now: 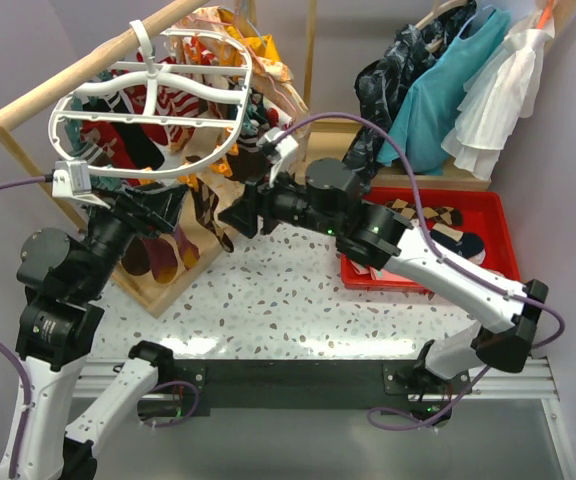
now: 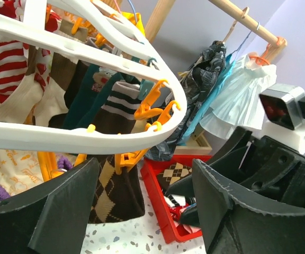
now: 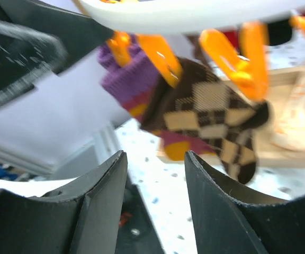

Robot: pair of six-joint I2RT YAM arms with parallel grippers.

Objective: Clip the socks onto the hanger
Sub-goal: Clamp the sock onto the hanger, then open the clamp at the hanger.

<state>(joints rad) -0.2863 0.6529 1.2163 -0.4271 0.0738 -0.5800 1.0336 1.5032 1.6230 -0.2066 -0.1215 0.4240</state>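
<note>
The white oval hanger (image 1: 148,110) hangs from the wooden rail, with several socks clipped under it. A brown-black argyle sock (image 3: 211,111) hangs from an orange clip (image 3: 248,58) on the near rim, beside a purple sock (image 3: 123,74). The argyle sock also shows in the left wrist view (image 2: 115,190). My left gripper (image 1: 156,205) is open and empty just below the hanger's rim (image 2: 89,137). My right gripper (image 1: 236,218) is open and empty, a short way below and in front of the clipped argyle sock. More socks (image 1: 438,225) lie in the red tray (image 1: 488,215).
The wooden rail (image 1: 78,75) and its frame stand at the left. Teal and white dresses (image 1: 468,90) hang at the back right above the tray. The two arms are close together under the hanger; the right wrist camera (image 2: 282,106) sits just beyond my left fingers.
</note>
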